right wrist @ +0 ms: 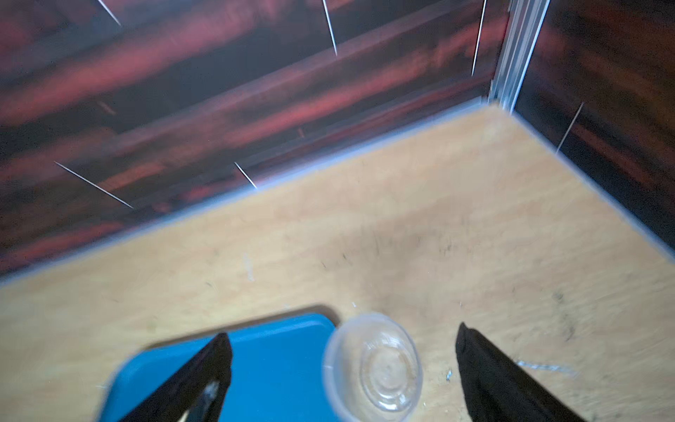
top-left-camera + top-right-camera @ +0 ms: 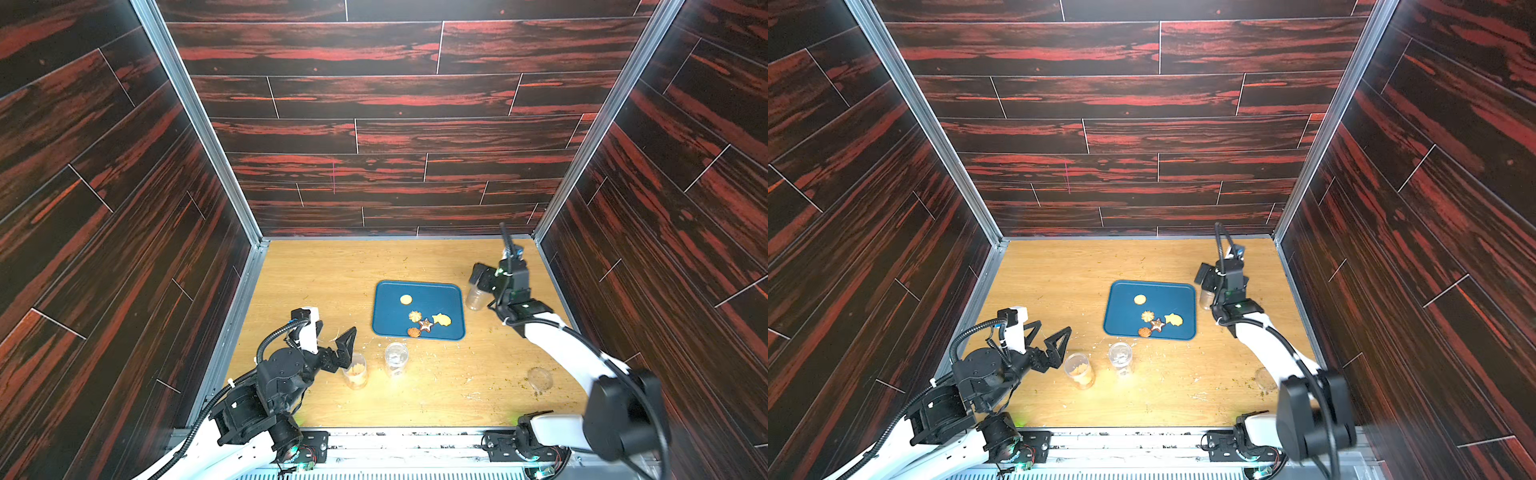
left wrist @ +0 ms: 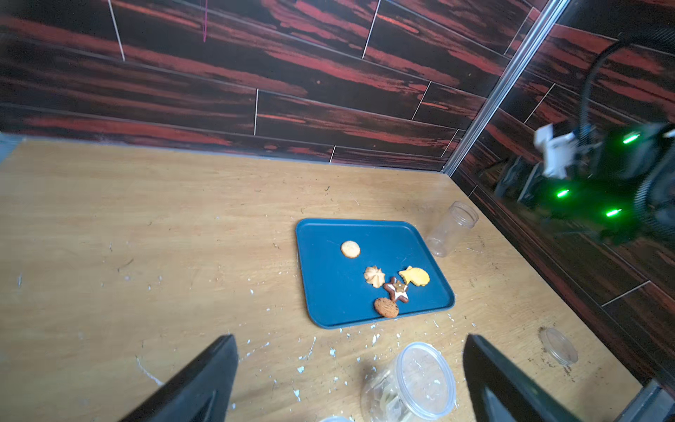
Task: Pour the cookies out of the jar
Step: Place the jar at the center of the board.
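Nearest the lens: the right arm's dark elbow, looming over the near-right corner of the bench. The left gripper is held high at the near-left, just beside an open jar holding tan cookie pieces. I read this as the jar yet to be poured. Its fingers are spread as wide as they seem to go, holding nothing and touching nothing, likely set that wide to take the jar's girth from the side. A second clear jar stands just beyond, between the first and the blue tray. Only pale flecks show in it from above; its contents are otherwise hard to tell. Five cookies lie on the tray, four bunched toward its near edge and one round one apart near the middle, so the pouring looks partly done. The right gripper hovers over a third jar, which is upright, empty, mouth up, just beside the tray's right edge. Its fingers are likewise wide apart, straddling the jar with a gap on either side and no contact visible, though that wrist view is blurred. A clear lid lies flat, well off to the near-right, probably parked clear of the pouring path. Pale crumbs litter the bench along the tray's near edge.
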Controlling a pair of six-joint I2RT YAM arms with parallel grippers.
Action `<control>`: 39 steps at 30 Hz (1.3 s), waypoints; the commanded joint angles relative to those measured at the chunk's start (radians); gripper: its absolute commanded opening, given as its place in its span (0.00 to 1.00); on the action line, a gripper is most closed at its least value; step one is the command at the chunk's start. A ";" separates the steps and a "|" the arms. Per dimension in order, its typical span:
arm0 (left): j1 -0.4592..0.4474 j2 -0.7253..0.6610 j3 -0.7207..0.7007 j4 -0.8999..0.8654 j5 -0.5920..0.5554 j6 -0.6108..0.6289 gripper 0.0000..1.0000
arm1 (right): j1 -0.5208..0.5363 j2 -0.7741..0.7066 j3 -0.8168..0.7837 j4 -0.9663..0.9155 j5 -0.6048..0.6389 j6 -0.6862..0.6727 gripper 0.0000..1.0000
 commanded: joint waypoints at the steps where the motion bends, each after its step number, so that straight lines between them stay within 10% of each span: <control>1: 0.004 0.024 0.028 0.052 -0.011 0.036 1.00 | 0.007 -0.084 0.070 -0.112 0.014 -0.010 0.99; 21: 0.008 0.217 0.200 -0.039 -0.016 -0.002 1.00 | -0.026 -0.316 0.220 -0.386 0.057 0.016 0.99; 39: 0.118 0.515 0.342 -0.039 0.208 -0.169 1.00 | -0.263 -0.288 0.445 -0.755 -0.202 0.096 0.99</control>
